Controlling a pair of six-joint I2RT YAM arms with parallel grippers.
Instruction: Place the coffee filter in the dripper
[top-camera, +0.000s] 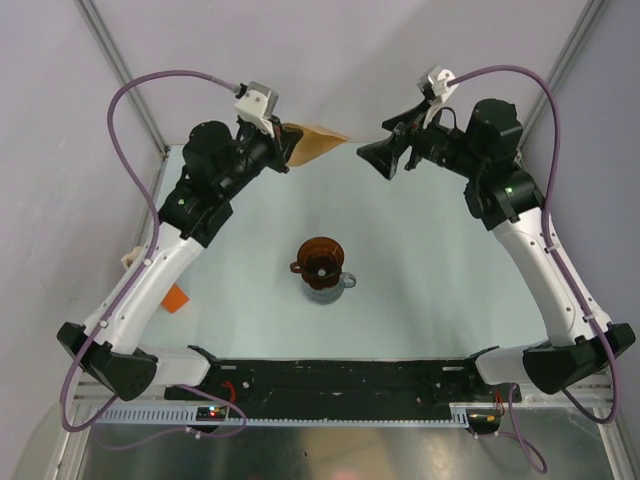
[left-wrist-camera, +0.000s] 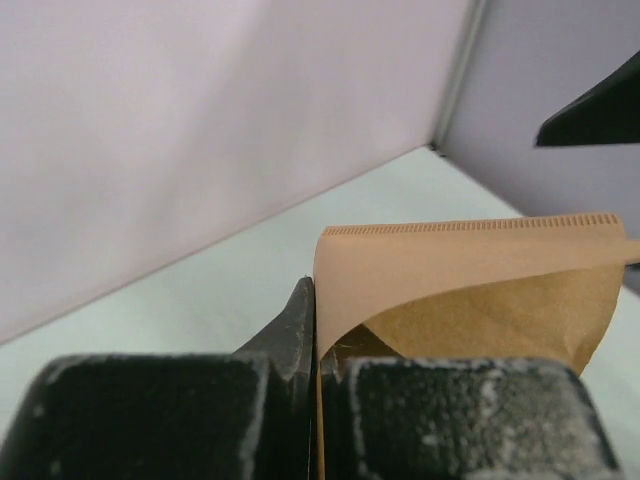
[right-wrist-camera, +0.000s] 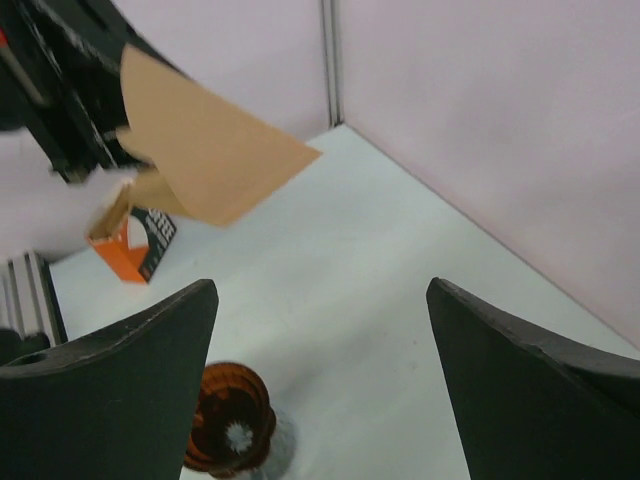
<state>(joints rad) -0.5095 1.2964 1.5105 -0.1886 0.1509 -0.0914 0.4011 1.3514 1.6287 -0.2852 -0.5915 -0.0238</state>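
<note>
Our left gripper (left-wrist-camera: 315, 330) is pinching the coffee filter (left-wrist-camera: 470, 270) by one edge, its fingers pressed together on the paper with no gap that we can see. The filter is up in the air, beyond the dripper (top-camera: 320, 262) and slightly to its left in the top view, well apart from it and clear of the tabletop (top-camera: 440, 270). The tan paper sticks out from the gripper toward the right arm, and in the left wrist view one layer curls away from the other near the held end. Our right gripper (top-camera: 386, 143) is spread wide and holds nothing. It hangs beyond the dripper and to its right, facing the filter's free corner, near it but not touching. The dripper sits upright on a clear glass jug (top-camera: 345, 282), rim up, its centre hole showing. An orange box (top-camera: 176, 298) lies on the tabletop well to the left of the dripper, beside the left arm
</note>
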